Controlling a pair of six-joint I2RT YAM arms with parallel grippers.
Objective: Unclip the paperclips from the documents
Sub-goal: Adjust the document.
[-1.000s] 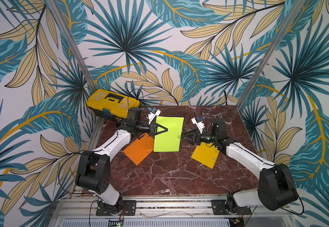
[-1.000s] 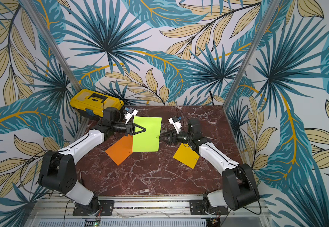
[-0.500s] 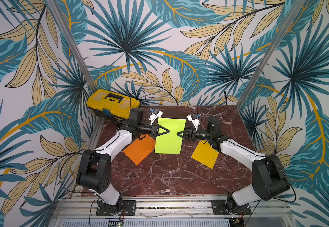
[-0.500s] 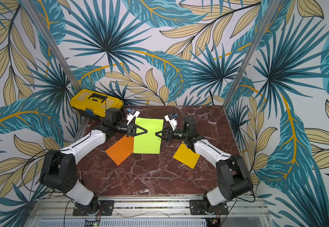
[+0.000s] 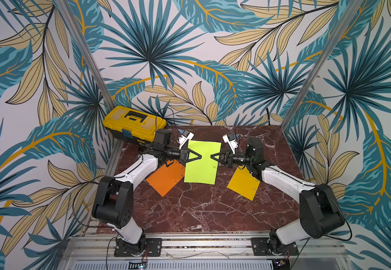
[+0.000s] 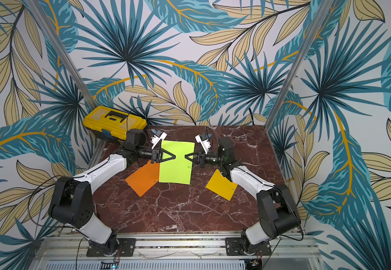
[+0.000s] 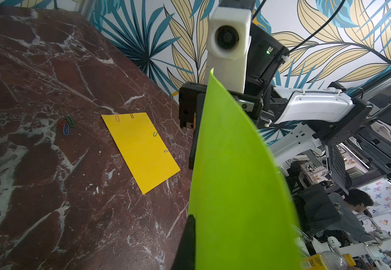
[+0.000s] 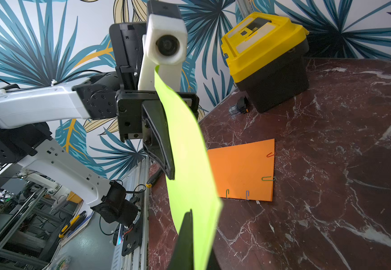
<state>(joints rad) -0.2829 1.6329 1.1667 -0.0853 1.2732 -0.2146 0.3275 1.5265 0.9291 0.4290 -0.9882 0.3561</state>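
The left gripper (image 5: 199, 157) and the right gripper (image 5: 212, 156) each pinch the green sheet (image 5: 201, 174) from opposite edges, apparently holding it clear of the table (image 5: 201, 210).

Three paper sheets: a green sheet (image 5: 201, 170), an orange sheet (image 5: 166, 178) at its 8 o'clock and a yellow sheet (image 5: 243, 184) at its 4 o'clock. Twelve paperclips show: four orange-sheet clips (image 8: 268, 178), four yellow-sheet clips (image 7: 117, 117), one green-sheet clip (image 5: 214, 167) and three loose clips (image 7: 65, 124). One toolbox (image 5: 133, 121) sits at 10 o'clock on the table (image 5: 201, 210). Two robot arms: left arm (image 5: 140, 168), right arm (image 5: 281, 177).
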